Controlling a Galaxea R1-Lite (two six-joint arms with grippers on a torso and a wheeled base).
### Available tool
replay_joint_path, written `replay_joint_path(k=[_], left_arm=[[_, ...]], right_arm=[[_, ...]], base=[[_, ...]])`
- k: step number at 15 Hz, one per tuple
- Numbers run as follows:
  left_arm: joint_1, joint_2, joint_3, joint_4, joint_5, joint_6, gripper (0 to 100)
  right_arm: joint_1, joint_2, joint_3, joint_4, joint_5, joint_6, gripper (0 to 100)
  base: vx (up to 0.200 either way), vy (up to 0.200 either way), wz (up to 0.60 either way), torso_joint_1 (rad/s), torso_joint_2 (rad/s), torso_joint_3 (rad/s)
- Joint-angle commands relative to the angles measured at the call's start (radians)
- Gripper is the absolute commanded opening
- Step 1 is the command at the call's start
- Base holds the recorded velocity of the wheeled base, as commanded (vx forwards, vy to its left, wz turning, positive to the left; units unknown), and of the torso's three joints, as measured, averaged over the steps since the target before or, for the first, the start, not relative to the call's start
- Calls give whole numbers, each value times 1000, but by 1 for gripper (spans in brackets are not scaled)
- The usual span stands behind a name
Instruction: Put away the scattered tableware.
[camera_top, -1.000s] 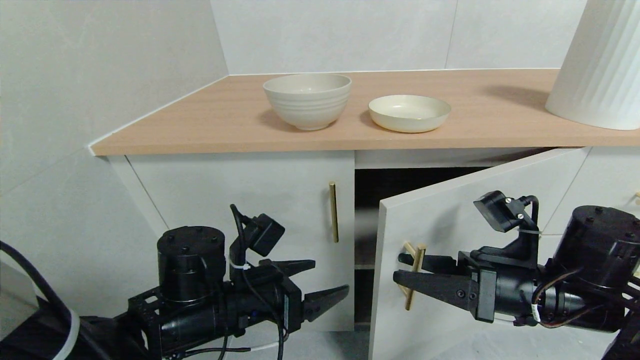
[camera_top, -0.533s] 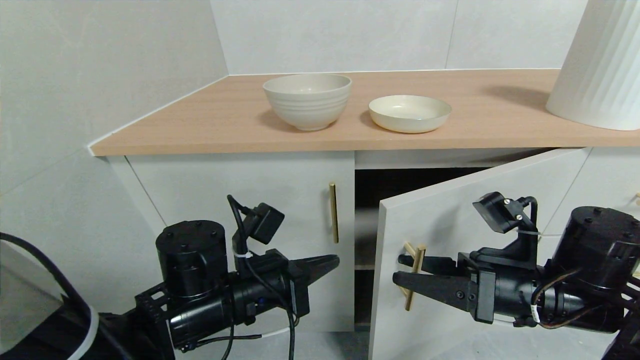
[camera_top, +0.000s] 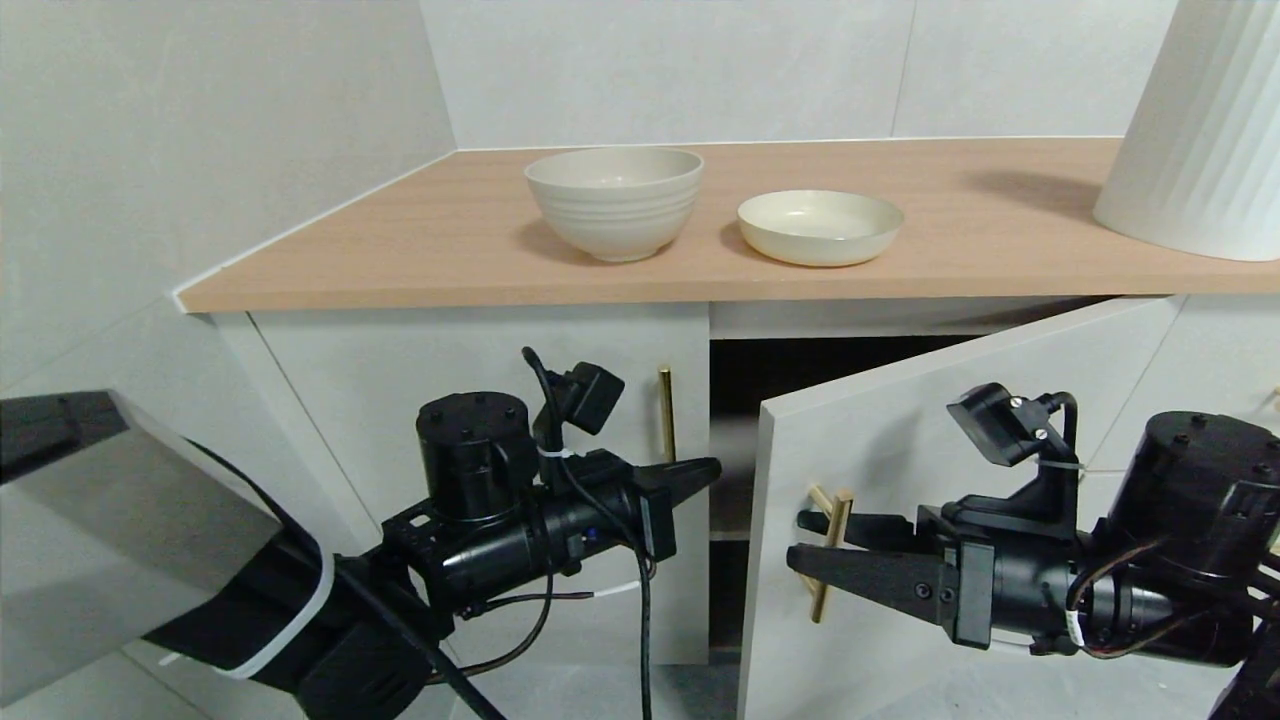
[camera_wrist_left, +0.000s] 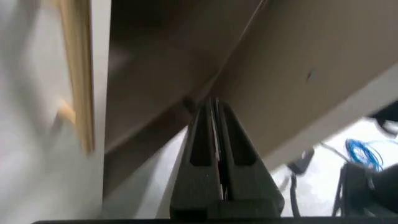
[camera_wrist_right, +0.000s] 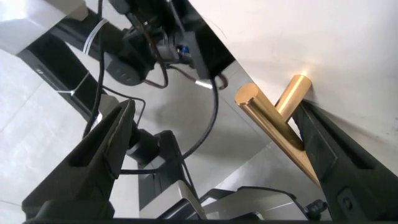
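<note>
My right gripper (camera_top: 797, 538) has its fingers straddling the brass handle (camera_top: 829, 560) of the open door (camera_top: 900, 420), seemingly unclamped, so a pull could slip off. My left gripper (camera_top: 703, 471), fingers pressed together and empty, noses toward the cupboard (camera_top: 800, 365) gap and may snag that door. The bowl (camera_top: 613, 200) and dish (camera_top: 820, 226) sit on the desk (camera_top: 400, 250) above.

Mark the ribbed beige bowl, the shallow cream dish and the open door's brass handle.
ribbed beige bowl (camera_top: 614, 205), head view, outer wall
shallow cream dish (camera_top: 820, 222), head view, inner floor
brass handle (camera_wrist_right: 264, 118), right wrist view, bar
</note>
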Motion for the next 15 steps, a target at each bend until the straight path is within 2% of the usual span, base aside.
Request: replay_joint_path(k=[1, 2, 5, 9, 12, 13, 15], left_arm=[[-18, 65, -27, -49, -1, 0, 0], [-30, 107, -64, -85, 8, 1, 0], [-76, 124, -92, -117, 9, 0, 0], [-87, 177, -184, -114, 8, 0, 0], [-98, 174, -185, -112, 6, 0, 0], [-104, 171, -187, -112, 5, 0, 0], [-106, 168, -185, -112, 6, 0, 0]], right_arm=[[0, -12, 4, -6, 0, -9, 100], [0, -5, 15, -5, 0, -55, 100], [-3, -8, 29, -3, -2, -73, 100], [-46, 7, 38, -2, -11, -116, 100], [-86, 6, 59, -2, -16, -178, 100], [-91, 4, 64, -2, -59, -219, 100], [-91, -37, 81, 0, -80, -231, 100]], base=[[0, 0, 0, 0, 0, 0], [0, 0, 0, 0, 0, 0], [0, 0, 0, 0, 0, 0], [0, 0, 0, 0, 0, 0], [0, 0, 0, 0, 0, 0], [0, 0, 0, 0, 0, 0], [0, 0, 0, 0, 0, 0]])
